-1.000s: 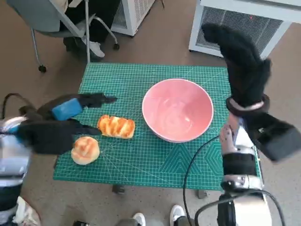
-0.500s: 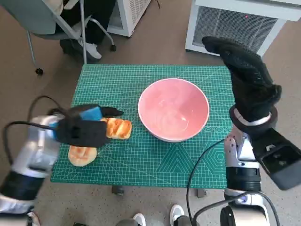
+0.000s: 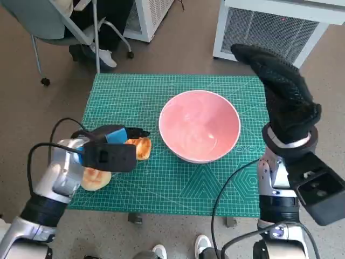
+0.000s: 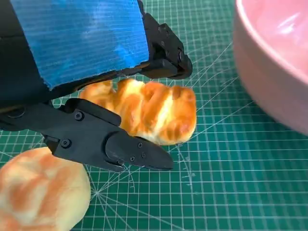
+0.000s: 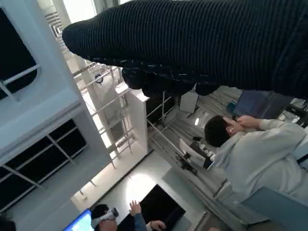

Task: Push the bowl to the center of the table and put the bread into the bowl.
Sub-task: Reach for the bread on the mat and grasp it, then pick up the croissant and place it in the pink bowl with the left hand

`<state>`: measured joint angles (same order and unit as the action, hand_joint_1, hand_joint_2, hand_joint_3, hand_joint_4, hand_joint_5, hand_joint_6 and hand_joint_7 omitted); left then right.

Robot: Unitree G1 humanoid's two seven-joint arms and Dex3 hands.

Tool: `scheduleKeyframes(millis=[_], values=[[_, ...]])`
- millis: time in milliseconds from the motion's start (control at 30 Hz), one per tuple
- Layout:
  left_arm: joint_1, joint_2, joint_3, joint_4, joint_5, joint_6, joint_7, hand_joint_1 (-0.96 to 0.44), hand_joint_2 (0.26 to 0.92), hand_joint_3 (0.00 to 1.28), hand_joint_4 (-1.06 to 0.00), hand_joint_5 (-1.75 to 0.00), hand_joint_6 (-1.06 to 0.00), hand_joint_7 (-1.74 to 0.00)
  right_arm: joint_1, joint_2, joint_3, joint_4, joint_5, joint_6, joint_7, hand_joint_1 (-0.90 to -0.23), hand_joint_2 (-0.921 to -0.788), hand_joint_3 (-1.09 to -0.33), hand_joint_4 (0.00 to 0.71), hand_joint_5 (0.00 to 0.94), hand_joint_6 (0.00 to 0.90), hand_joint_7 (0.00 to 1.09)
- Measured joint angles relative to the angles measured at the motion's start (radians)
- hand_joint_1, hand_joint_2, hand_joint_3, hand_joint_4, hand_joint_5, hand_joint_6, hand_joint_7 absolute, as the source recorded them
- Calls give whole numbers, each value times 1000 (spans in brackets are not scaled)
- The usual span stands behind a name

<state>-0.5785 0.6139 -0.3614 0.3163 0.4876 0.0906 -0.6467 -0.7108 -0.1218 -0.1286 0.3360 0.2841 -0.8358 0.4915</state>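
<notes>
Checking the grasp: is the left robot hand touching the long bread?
Cannot tell. In the left wrist view the left robot hand straddles the long bread, but no contact shows plainly.

Left hand point(image 3: 110, 147) over, perhaps touching, bread point(image 3: 141, 147).

1. We see a pale pink bowl point(image 3: 199, 125), glossy inside.
2. Our green mat point(image 3: 161, 183) carries a fine white grid with diagonal lines.
3. At the bowl's nine o'clock, the braided bread point(image 4: 149, 110) is golden with browned ridges.
4. The round bun point(image 4: 38, 192) is paler tan.
5. Our left hand point(image 3: 110, 147) is black with blue tape; our right hand point(image 3: 283, 91) wears black knit.
</notes>
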Motion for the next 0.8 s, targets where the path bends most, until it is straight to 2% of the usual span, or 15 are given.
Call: scheduleKeyframes(millis=[33,67,100,133,167,267,300,333,400,467,567,800], values=[[0,-3,-2,6,6,-5,9,-213,842,0,-555,-62,-583,-119,1,0,1,-2,0,1,-2,-595,-921,-783,258,58,-1,790],[-1,-5,-4,12,12,-11,19,-178,847,1,-637,-161,-596,-253,3,0,2,-3,-1,2,-3,-596,-921,-782,257,60,-1,789],[-1,-7,-5,19,18,-19,31,-166,849,1,-651,-226,-585,-329,4,0,4,-5,0,3,-4,-597,-921,-782,257,61,-1,788],[-1,-8,-6,22,22,-24,40,-107,875,38,-667,-591,-570,-629,5,0,4,-6,0,5,-5,-598,-921,-780,255,65,-1,787],[-2,-9,-6,26,23,-31,48,-68,883,69,-671,-845,-586,-788,7,0,5,-6,0,6,-6,-599,-921,-777,252,69,-1,785],[-3,-8,-3,35,23,-59,73,-22,889,104,-675,-1140,-624,-971,11,0,7,-10,0,12,-8,-602,-921,-772,247,77,-1,783],[-3,-7,-1,35,23,-70,80,-18,895,98,-678,-1149,-624,-1009,13,0,8,-11,1,14,-8,-602,-921,-772,226,118,-1,781],[-3,-5,2,34,23,-79,83,-11,903,89,-683,-1161,-623,-1065,15,0,9,-12,1,16,-9,-603,-921,-769,146,273,-1,781],[-3,0,10,31,22,-96,91,-5,908,83,-686,-1151,-623,-1132,19,0,11,-14,2,20,-11,-603,-921,-766,74,419,-1,782],[-4,7,23,25,20,-109,98,-2,912,78,-687,-1143,-625,-1176,21,0,11,-16,3,22,-12,-603,-921,-763,30,510,-1,779],[-8,16,52,13,15,-121,104,0,904,107,-677,-1151,-610,-1213,23,0,12,-19,5,25,-13,-600,-921,-761,9,552,-1,767],[-57,39,143,-44,-18,-128,113,1,905,95,-702,-1114,-610,-1229,25,0,15,-28,10,32,-15,-604,-921,-739,0,569,-1,761]])
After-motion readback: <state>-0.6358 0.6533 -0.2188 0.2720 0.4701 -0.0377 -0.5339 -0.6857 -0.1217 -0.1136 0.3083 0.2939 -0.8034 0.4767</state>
